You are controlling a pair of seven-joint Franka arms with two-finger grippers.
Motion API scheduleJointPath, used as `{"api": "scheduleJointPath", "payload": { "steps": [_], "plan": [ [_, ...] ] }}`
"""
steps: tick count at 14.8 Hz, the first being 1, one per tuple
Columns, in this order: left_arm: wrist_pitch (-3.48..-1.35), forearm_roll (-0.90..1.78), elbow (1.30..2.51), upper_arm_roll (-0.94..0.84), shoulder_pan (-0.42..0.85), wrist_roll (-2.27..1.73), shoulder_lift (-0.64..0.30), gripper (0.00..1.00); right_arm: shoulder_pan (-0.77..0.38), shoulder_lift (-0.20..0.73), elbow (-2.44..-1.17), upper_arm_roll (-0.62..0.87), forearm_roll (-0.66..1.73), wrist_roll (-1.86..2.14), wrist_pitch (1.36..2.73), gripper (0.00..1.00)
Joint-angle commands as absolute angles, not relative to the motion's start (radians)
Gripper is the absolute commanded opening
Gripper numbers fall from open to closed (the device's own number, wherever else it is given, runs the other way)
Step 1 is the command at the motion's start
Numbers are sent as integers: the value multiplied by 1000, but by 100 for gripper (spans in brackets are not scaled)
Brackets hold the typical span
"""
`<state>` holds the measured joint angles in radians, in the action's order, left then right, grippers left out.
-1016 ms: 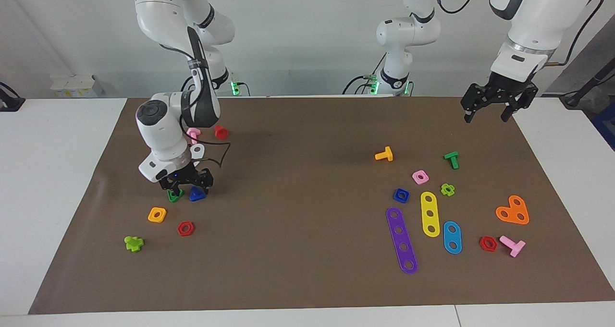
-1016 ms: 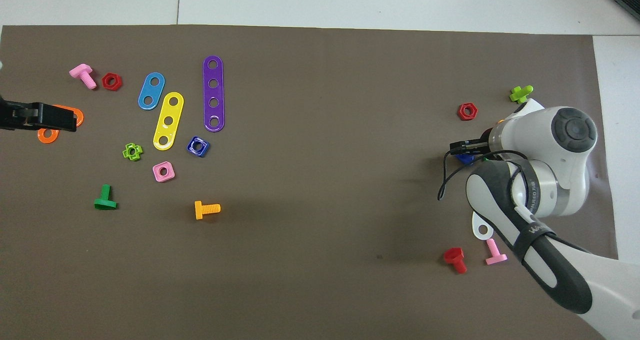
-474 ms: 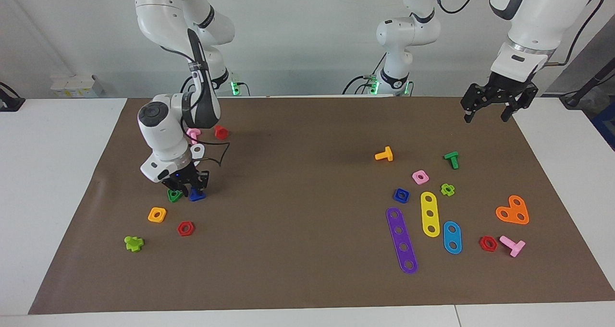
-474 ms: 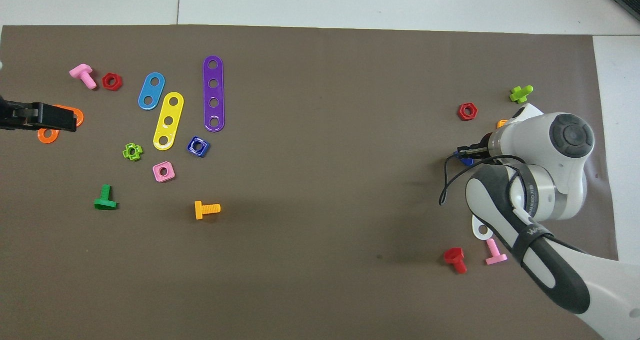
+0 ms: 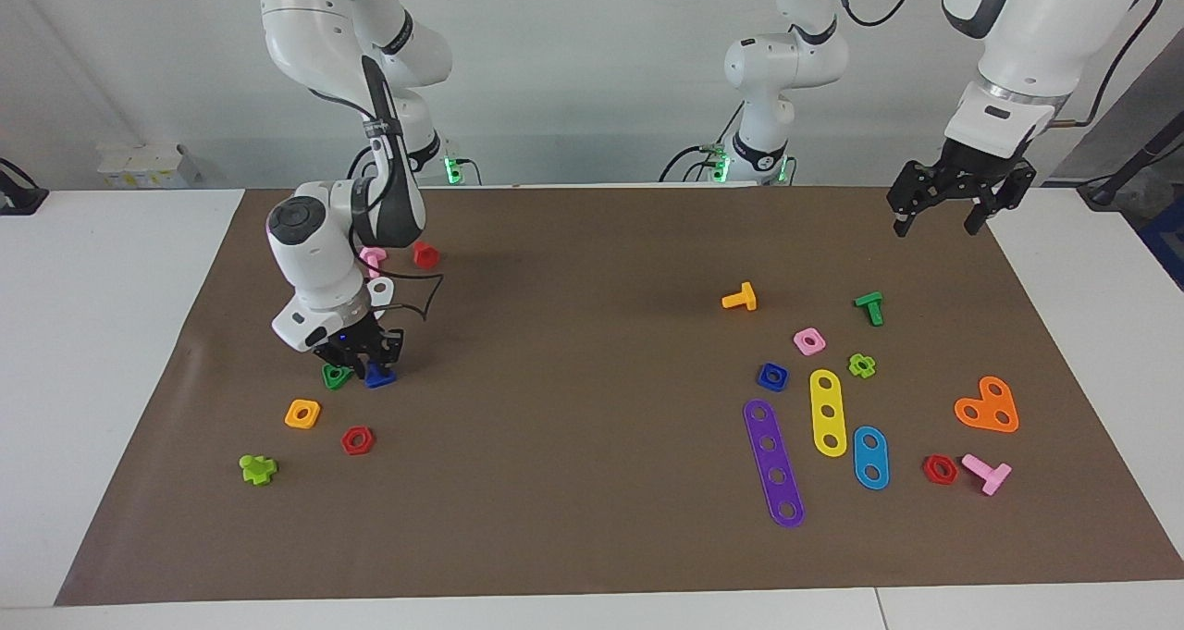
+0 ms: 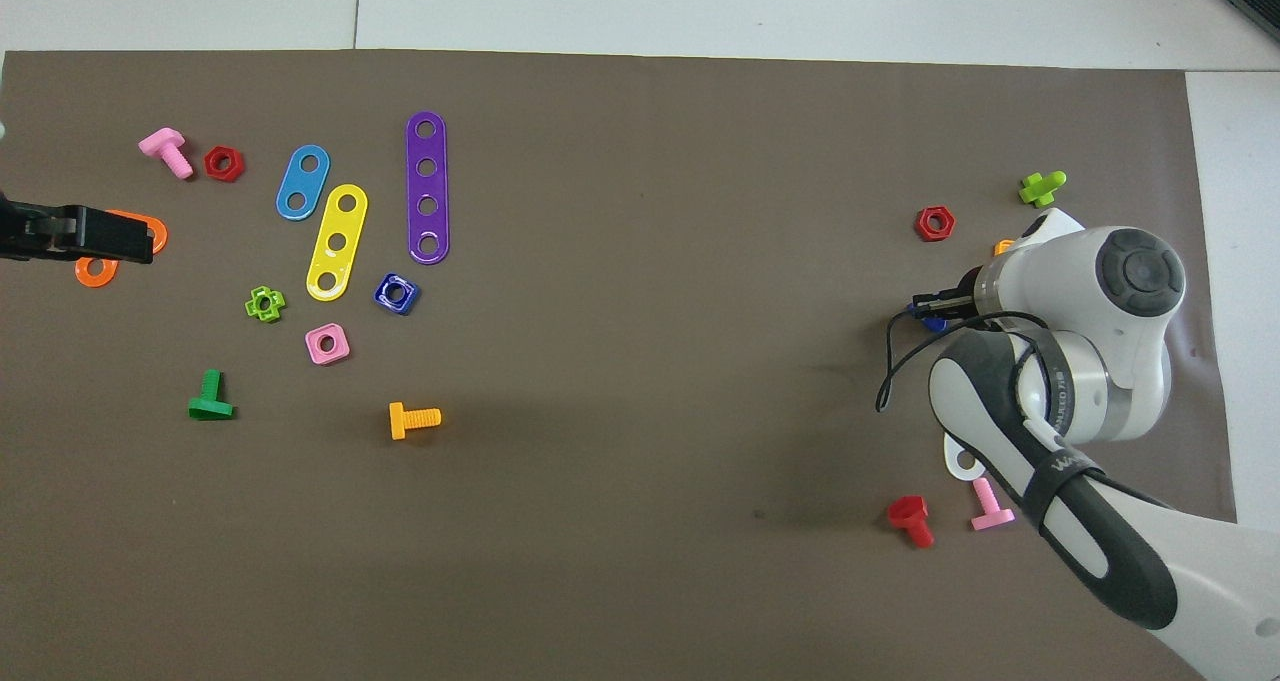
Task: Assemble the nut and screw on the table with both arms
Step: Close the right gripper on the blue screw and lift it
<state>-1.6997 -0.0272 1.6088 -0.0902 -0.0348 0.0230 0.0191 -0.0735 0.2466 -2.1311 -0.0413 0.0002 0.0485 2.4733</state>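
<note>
Overhead view gives very little of the grasp: the right arm's white wrist covers most of the right gripper (image 6: pixel 935 306), and only a sliver of the dark blue screw (image 6: pixel 932 322) peeks out under it. The facing view is kinder. There the right gripper (image 5: pixel 363 364) is down at the brown mat on the surface (image 5: pixel 573 482), toward the right arm's end, its fingers part open around the screw (image 5: pixel 378 376), not yet closed on it, whose flat triangular head is at the mat; whether it rests there or is just clear, I cannot tell. Just beside it lies the green triangular nut (image 5: pixel 335 376), partly hidden by the gripper.

Over at the left arm's end, the left gripper (image 5: pixel 943 212) hangs in the air above the mat's corner, fingers spread wide, nothing between them. In the overhead view it is cut off at the frame edge and covers part of the orange heart-shaped plate (image 6: pixel 98 266).

The nut (image 5: pixel 772 376), glossy dark blue plastic, square with rounded corners and a round hole, lies flat on the mat beside the yellow three-hole strip (image 5: pixel 828 412), near the pink square nut (image 5: pixel 808 340)
</note>
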Motion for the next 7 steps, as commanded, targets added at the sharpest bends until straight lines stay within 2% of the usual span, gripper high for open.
{"api": "scheduleJointPath", "payload": {
  "steps": [1, 4, 5, 6, 7],
  "plan": [
    [-1707, -35, 1641, -98, -48, 20, 49, 100, -71, 245, -2143, -37, 28, 86, 2485, 40],
    [-1707, -35, 1641, -98, -48, 20, 49, 100, -71, 245, -2141, -37, 28, 89, 2485, 40],
    [-1707, -35, 1641, -98, -48, 20, 49, 100, -71, 245, -2141, -38, 28, 90, 2485, 33],
    [-1707, -35, 1641, -98, -48, 20, 49, 100, -71, 245, -2141, -37, 28, 91, 2485, 0],
    [-1707, -35, 1641, -98, -48, 20, 49, 100, -71, 245, -2141, -37, 29, 81, 2485, 0]
  ]
}}
